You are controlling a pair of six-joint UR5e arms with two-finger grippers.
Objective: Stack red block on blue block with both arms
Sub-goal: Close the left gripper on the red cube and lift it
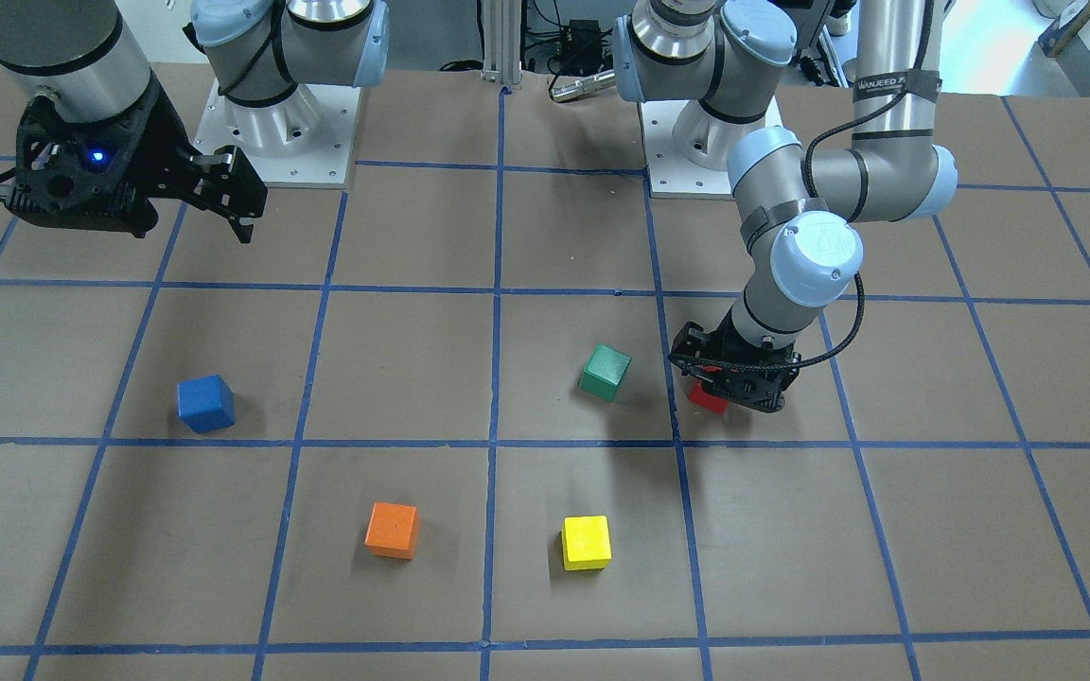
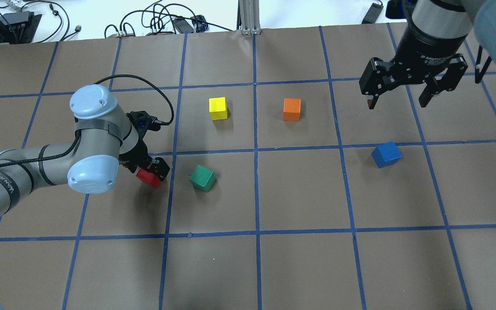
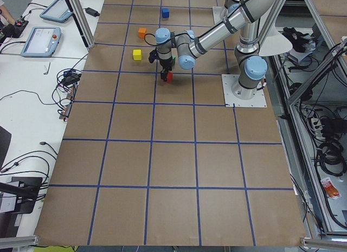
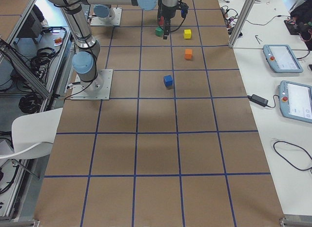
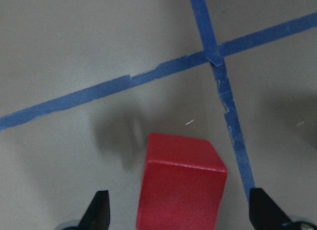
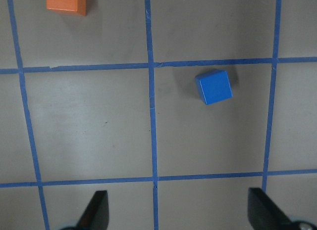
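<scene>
The red block (image 2: pixel 146 177) sits on the table under my left wrist. In the left wrist view the red block (image 5: pixel 181 185) lies between the two fingertips (image 5: pixel 99 210) with a gap on each side. My left gripper (image 2: pixel 151 172) is open and low around it; it also shows in the front view (image 1: pixel 729 388) with the red block (image 1: pixel 704 397) partly hidden. The blue block (image 2: pixel 385 154) lies alone on the right, also in the right wrist view, but on the left in the front view (image 1: pixel 205 403). My right gripper (image 2: pixel 397 104) is open and empty, high above the table beyond the blue block.
A green block (image 2: pixel 202 178) lies close to the right of the left gripper. A yellow block (image 2: pixel 218 108) and an orange block (image 2: pixel 291 109) lie farther from the robot. Blue tape lines grid the brown table (image 2: pixel 299 267).
</scene>
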